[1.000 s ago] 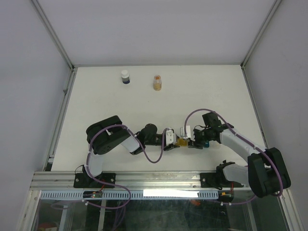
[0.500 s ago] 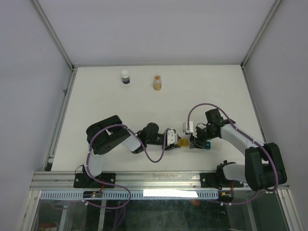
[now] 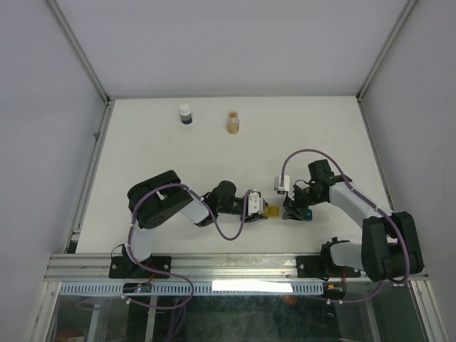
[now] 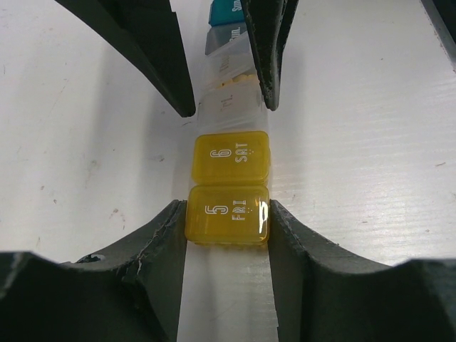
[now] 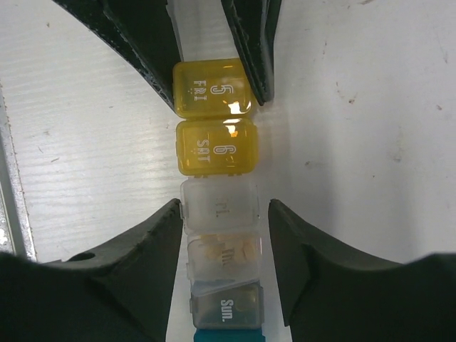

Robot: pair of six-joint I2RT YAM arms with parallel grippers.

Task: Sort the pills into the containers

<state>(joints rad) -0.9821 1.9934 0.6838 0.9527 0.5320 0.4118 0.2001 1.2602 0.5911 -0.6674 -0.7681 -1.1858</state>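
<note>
The containers (image 4: 231,157) are a strip of joined compartments lying on the white table between both arms. My left gripper (image 4: 228,212) is shut on the yellow end compartment marked 5 FRI. In the top view the yellow end (image 3: 272,211) shows beside the left gripper (image 3: 261,211). My right gripper (image 5: 223,224) straddles the clear compartments from the opposite side, open, with a small gap at its right finger (image 5: 285,235). Tan pills (image 5: 217,249) lie inside one clear compartment. A grey compartment marked Sun. and a teal one follow at the strip's far end (image 3: 306,214).
A white-capped dark blue bottle (image 3: 185,114) and a small orange-tinted vial (image 3: 233,122) stand at the back of the table. A metal rail (image 3: 92,164) borders the left side, and the arm bases sit along the near edge.
The left gripper has closed onto the yellow end compartment. Both grippers and the strip have shifted slightly to the right, and the right jaws have widened a little.
</note>
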